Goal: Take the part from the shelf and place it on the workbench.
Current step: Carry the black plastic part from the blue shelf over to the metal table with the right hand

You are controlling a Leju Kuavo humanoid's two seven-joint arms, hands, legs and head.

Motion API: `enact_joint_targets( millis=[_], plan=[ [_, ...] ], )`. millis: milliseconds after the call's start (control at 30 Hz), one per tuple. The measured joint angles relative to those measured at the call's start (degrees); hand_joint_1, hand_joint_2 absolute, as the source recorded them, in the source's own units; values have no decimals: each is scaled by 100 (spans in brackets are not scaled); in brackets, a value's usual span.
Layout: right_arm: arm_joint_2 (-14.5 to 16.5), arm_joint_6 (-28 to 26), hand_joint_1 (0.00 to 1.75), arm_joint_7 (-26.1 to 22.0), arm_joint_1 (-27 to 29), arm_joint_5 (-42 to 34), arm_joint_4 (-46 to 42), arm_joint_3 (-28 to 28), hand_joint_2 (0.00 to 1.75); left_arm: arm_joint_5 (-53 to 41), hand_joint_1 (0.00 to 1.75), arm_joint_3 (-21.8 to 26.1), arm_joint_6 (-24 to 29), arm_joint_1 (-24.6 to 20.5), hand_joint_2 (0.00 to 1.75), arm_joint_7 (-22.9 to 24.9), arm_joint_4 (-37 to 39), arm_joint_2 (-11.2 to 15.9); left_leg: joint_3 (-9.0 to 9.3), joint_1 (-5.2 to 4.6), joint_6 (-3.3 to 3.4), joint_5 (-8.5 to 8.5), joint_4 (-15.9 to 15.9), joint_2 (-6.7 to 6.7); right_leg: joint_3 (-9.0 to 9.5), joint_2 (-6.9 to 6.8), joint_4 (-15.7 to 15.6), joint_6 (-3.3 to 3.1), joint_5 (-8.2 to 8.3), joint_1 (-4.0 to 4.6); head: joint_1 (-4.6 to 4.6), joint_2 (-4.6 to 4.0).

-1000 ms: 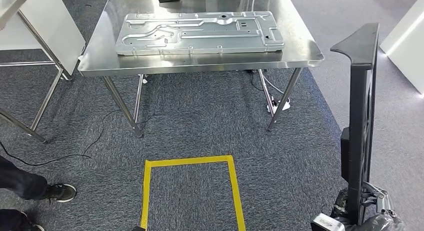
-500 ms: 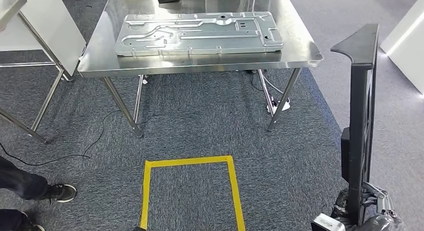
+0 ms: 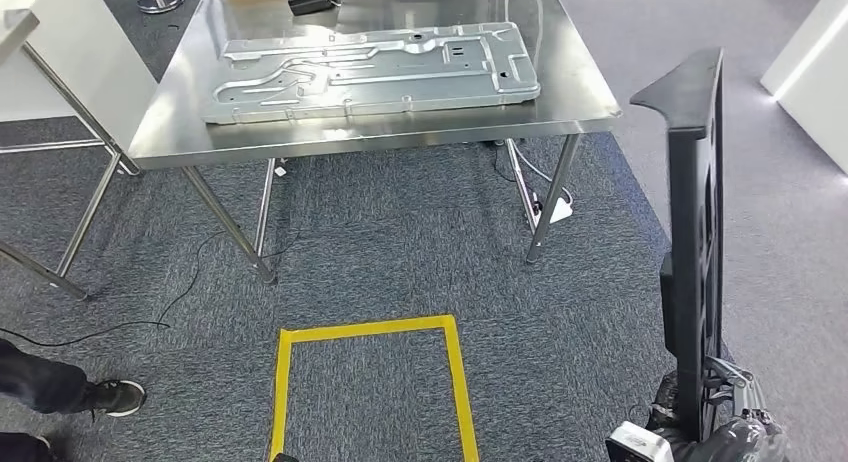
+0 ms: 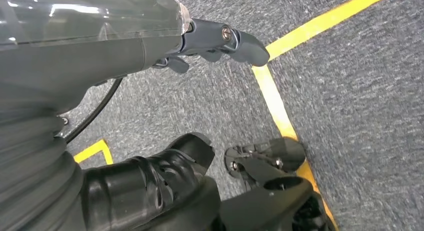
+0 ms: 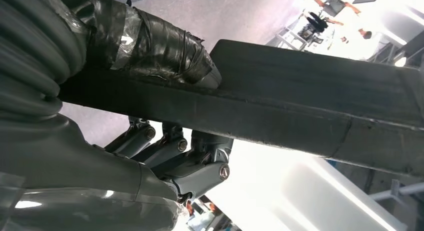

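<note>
A tall black flat part (image 3: 693,232) stands upright at the right of the head view, its lower end gripped by my right hand (image 3: 725,437). In the right wrist view the taped thumb (image 5: 150,46) lies on one side of the part (image 5: 310,101) and the fingers (image 5: 200,158) wrap the other side. The steel workbench (image 3: 400,140) stands ahead, some way off, with a large stamped metal plate (image 3: 370,70) lying on it. My left hand (image 4: 100,46) hangs over the carpet, fingers apart, holding nothing.
A yellow tape square (image 3: 370,329) marks the carpet just in front of me. A person's shoe (image 3: 110,395) is at the lower left. A white table (image 3: 60,52) stands at the left, a white unit (image 3: 810,72) at the right. Cables run under the workbench.
The whole picture has shifted slightly, so the camera moved: the workbench now sits a little further left. The black part stays upright in my right hand.
</note>
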Motion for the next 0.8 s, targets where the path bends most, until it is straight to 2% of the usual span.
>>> enact_joint_targets(
  millis=[33, 67, 133, 167, 200, 233, 267, 300, 333, 367, 400, 433, 500, 533, 567, 600, 667, 700, 733, 767, 800],
  plan=[
    [0, -1, 175, -1, -7, 8, 2, 15, 175, -1, 0, -1, 0, -4, 175, -1, 0, -3, -59, 5, -1, -78, 156, 0, 30, 5, 0, -52, -24, 14, -8, 0],
    [1, -1, 175, 0, -15, 15, 3, 31, 175, -1, 0, -1, -1, -9, 175, -2, 0, -5, -205, -2, 13, -206, 456, -2, 68, 6, -6, -100, -49, 36, -15, 0],
    [1, -1, 175, 0, -25, 24, 11, 56, 175, -2, 0, -1, 0, -3, 175, -3, 0, -5, -719, -56, 70, -492, 1315, -3, 137, 5, -11, -177, -115, 102, -20, 0],
    [1, -1, 175, 1, -26, 27, 19, 63, 175, -4, 0, -1, 0, 9, 175, -2, 0, -5, -980, -91, 110, -547, 1671, -4, 178, 15, -12, -208, -154, 144, -20, 0],
    [1, -1, 175, 2, -23, 28, 26, 67, 175, -7, 0, -1, 0, 23, 175, -1, 0, -5, -1158, -129, 164, -482, 1832, -6, 230, 28, -13, -232, -199, 187, -20, 0],
    [1, -1, 175, 1, -22, 28, 31, 70, 175, -10, 0, -1, 0, 35, 175, 1, 0, -5, -1231, -177, 238, -295, 1769, -12, 298, 45, -16, -253, -250, 234, -20, 0],
    [2, -1, 175, -1, -21, 28, 33, 74, 175, -13, 0, -1, 0, 43, 175, 2, 0, -5, -1199, -233, 336, -6, 1489, -24, 383, 59, -23, -270, -306, 279, -19, 0],
    [2, 0, 175, -7, -21, 26, 34, 80, 175, -15, 0, -1, 0, 48, 175, 3, 0, -2, -1108, -295, 462, 272, 1138, -48, 464, 70, -42, -287, -364, 306, -15, 0],
    [2, -1, 175, -19, -27, 20, 36, 88, 175, -16, 0, -1, 1, 52, 175, 3, 0, 8, -1000, -347, 579, 469, 825, -67, 532, 80, -63, -287, -417, 333, 0, 0],
    [3, -1, 175, -29, -32, 13, 37, 98, 175, -21, 0, -1, 1, 50, 175, 2, 0, 18, -893, -395, 674, 555, 576, -83, 580, 88, -93, -273, -456, 327, 9, 0],
    [4, -2, 175, -37, -36, 5, 39, 109, 175, -26, 0, -1, 1, 47, 175, 2, 0, 28, -815, -434, 736, 541, 441, -90, 620, 95, -135, -247, -475, 305, 14, 0],
    [5, -2, 175, -42, -37, 1, 38, 121, 175, -32, 0, -1, 1, 43, 175, 2, 0, 35, -742, -457, 754, 498, 333, -81, 664, 95, -156, -209, -459, 289, 15, 0],
    [7, -2, 175, -40, -35, 2, 15, 144, 175, -44, 0, -1, 0, 37, 175, 2, 0, 29, -534, -449, 735, 464, 91, -78, 707, 72, -83, -144, -373, 272, 3, 0],
    [7, -2, 175, -43, -40, 4, -10, 151, 175, -48, 0, -1, -1, 37, 175, 2, 0, 26, -408, -423, 715, 457, -27, -75, 640, 52, 88, -113, -331, 276, 6, 0],
    [5, -2, 175, -45, -47, 3, -47, 157, 175, -50, 0, -1, -1, 36, 175, 1, 0, 24, -285, -394, 692, 443, -118, -76, 484, 37, 344, -83, -326, 273, 8, 0],
    [4, -2, 175, -48, -50, -3, -88, 159, 175, -51, 0, -1, -2, 35, 175, 0, 0, 21, -184, -373, 671, 411, -179, -71, 247, 22, 669, -51, -376, 254, 9, 0],
    [2, -2, 175, -50, -51, -22, -161, 160, 175, -52, 0, -1, -2, 30, 175, 1, 0, 24, -28, -335, 640, 303, -213, -72, -276, 15, 1210, 30, -626, 204, 8, 0],
    [2, -2, 175, -49, -48, -32, -183, 160, 175, -52, 0, -1, -3, 32, 175, 1, 0, 24, 59, -312, 614, 230, -215, -74, -482, 10, 1317, 76, -742, 175, 9, 0],
    [1, -2, 175, -48, -47, -39, -199, 160, 175, -53, 0, -1, -5, 40, 175, 1, 0, 24, 161, -287, 580, 148, -215, -76, -606, 1, 1267, 118, -776, 146, 8, 0],
    [1, -2, 175, -47, -46, -43, -214, 160, 175, -54, 0, -1, -8, 50, 175, 2, 1, 20, 274, -260, 542, 59, -215, -78, -653, -14, 1068, 153, -671, 118, 9, 0],
    [1, -2, 175, -47, -44, -46, -228, 160, 175, -54, 0, -1, -9, 62, 175, 2, 1, 16, 376, -238, 500, -34, -215, -76, -645, -41, 765, 181, -400, 93, 11, 0]
  ],
)
